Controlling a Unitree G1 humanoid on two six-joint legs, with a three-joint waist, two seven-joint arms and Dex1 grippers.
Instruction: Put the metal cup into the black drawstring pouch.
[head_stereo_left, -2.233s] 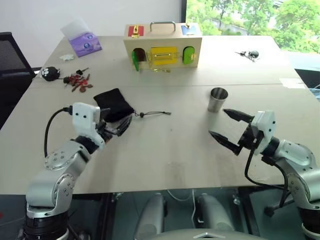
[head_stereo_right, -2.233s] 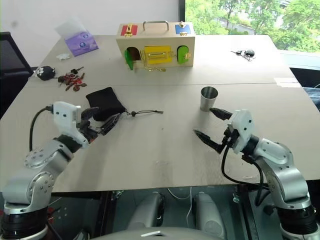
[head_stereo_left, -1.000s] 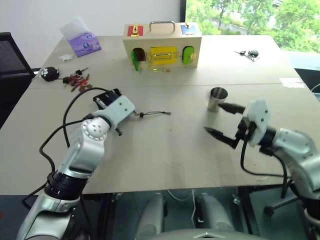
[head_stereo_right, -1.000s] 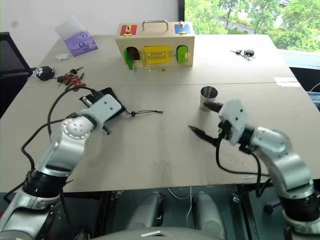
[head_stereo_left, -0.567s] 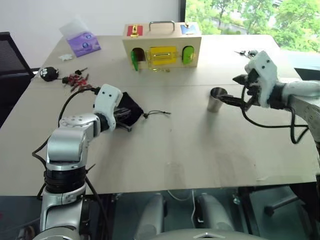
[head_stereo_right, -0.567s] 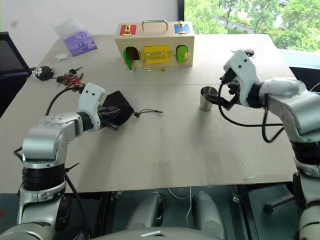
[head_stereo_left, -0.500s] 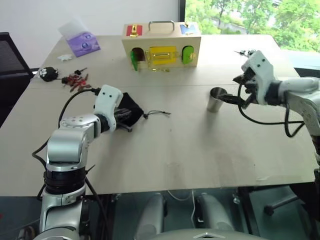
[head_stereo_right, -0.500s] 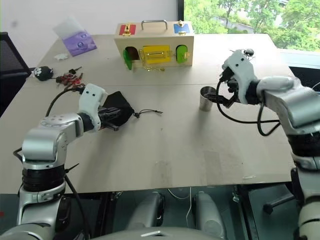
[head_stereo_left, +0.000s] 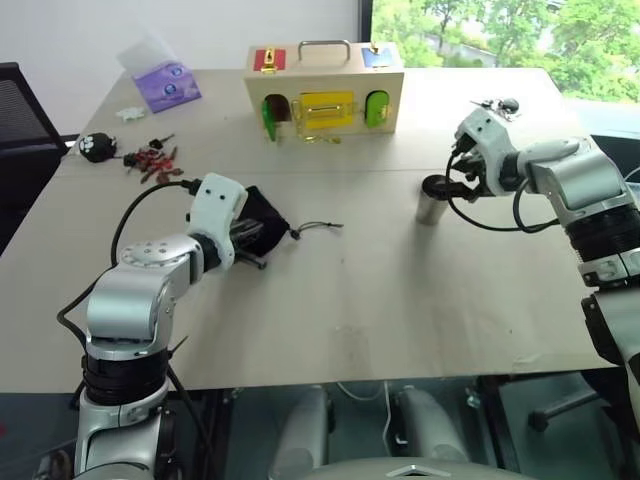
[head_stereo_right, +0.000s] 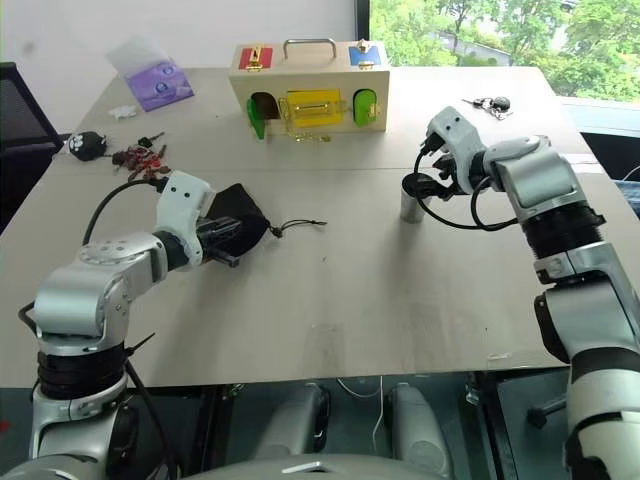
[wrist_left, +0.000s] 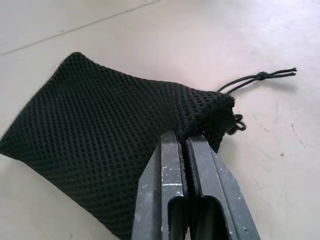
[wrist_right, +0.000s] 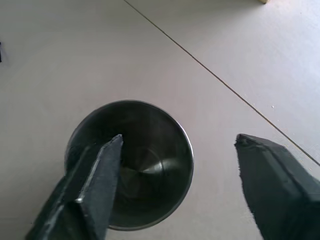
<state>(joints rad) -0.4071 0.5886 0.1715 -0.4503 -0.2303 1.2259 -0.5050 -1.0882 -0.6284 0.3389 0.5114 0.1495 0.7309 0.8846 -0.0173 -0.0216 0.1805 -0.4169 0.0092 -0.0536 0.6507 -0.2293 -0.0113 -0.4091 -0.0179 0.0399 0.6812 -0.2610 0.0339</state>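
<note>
While the metal cup (head_stereo_left: 432, 200) stands upright on the table (head_stereo_left: 380, 290), the right gripper (head_stereo_left: 447, 190) sits at its rim. The left gripper (head_stereo_left: 250, 240) meets the black drawstring pouch (head_stereo_left: 262, 222).

Left wrist view: jaws pinched together on the pouch's mesh mouth, cord (wrist_left: 257, 77) trailing.

Right wrist view: fingers (wrist_right: 95, 185) parted, one inside the cup, the other outside, nothing clamped.

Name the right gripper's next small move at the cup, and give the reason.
Probably close the right gripper on the wall of the metal cup. One finger appears to hang inside the upright cup's mouth and the other stands outside, apart from the rim, so nothing is gripped. The left gripper already pinches the black drawstring pouch near its mouth.
</note>
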